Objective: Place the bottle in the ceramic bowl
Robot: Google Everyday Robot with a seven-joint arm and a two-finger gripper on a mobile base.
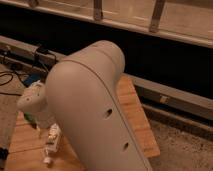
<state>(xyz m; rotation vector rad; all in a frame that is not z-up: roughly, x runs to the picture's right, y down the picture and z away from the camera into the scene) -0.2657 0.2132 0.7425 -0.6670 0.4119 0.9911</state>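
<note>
My big pale arm fills the middle of the camera view. My gripper (42, 130) hangs below its white wrist at the left, over the wooden table (132, 112). The slim white bottle (51, 142) with reddish label marks is just under the gripper, cap toward the near edge. It is not held but lying on the wood. A small sliver of green (27, 118), probably the ceramic bowl, shows behind the wrist at the left. The rest of the bowl is hidden.
Black cables (12, 75) and a teal object (31, 80) lie beyond the table's left end. A long metal rail (170, 97) runs behind the table, with dark glass above. Speckled floor (185, 145) is to the right.
</note>
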